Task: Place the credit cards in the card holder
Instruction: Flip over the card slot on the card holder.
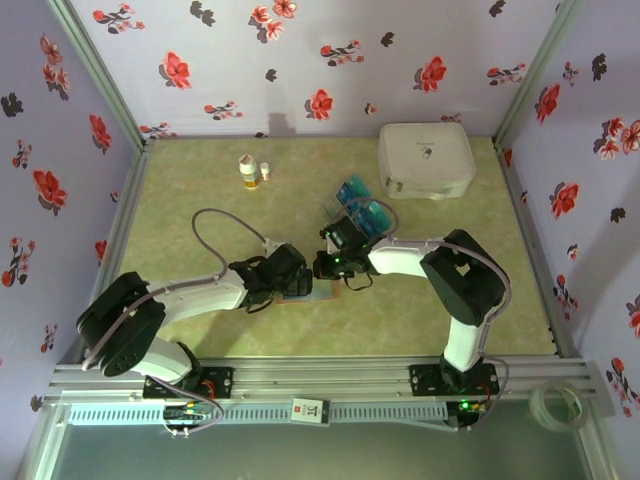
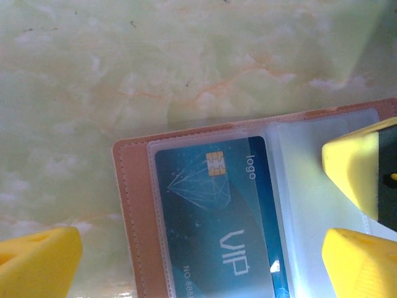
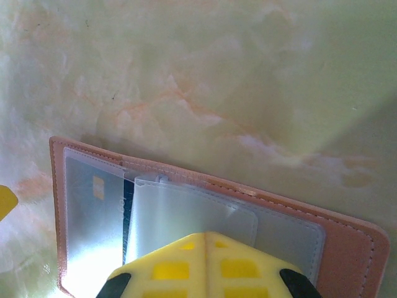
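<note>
Teal credit card (image 2: pixel 217 211) reading "logo" and "VIP" inside open pinkish-brown leather-like card holder (image 2: pixel 133 205) at lower centre, left gripper (image 2: pixel 201 264) jaws wide apart astride it, right gripper (image 3: pixel 208 242) jaws together over clear sleeve (image 3: pixel 186 214)

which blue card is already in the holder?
The VIP card with the gold chip: it lies under a clear sleeve of the open pinkish-brown card holder. The other blue cards sit farther back on the table, apart from it.
</note>
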